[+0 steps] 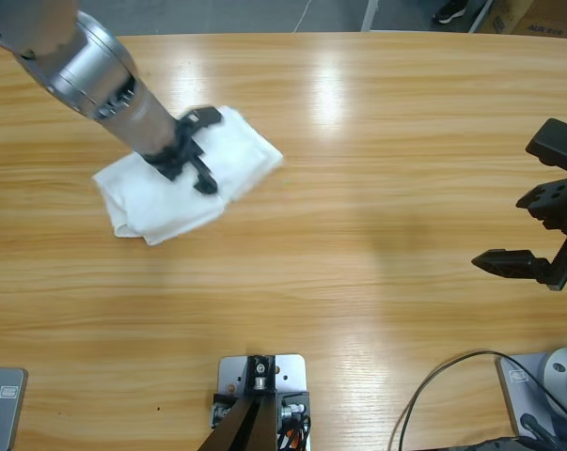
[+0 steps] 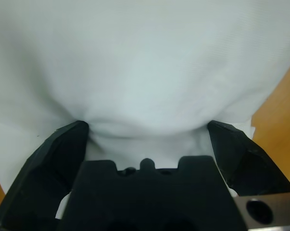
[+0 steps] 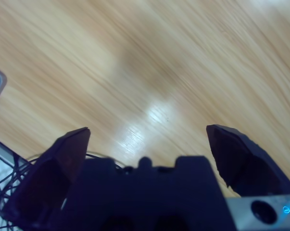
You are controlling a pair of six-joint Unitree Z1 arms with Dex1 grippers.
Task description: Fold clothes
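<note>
The clothes (image 1: 151,202) are one white garment lying folded into a small, slightly rumpled bundle on the left part of the wooden table (image 1: 377,188). My left gripper (image 1: 211,150) comes down from the upper left and rests on the bundle's middle, open. In the left wrist view the white cloth (image 2: 145,62) fills almost everything, and it bulges a little between the spread jaws of the left gripper (image 2: 147,127). My right gripper (image 1: 509,205) hangs open at the far right edge, well away from the clothes. Under the right gripper (image 3: 147,132) there is only bare wood (image 3: 173,62).
A black cable (image 1: 433,376) loops over the table near the front right corner. Cables (image 3: 5,178) also show at the lower left of the right wrist view. Bare wood stretches between the bundle and the right gripper.
</note>
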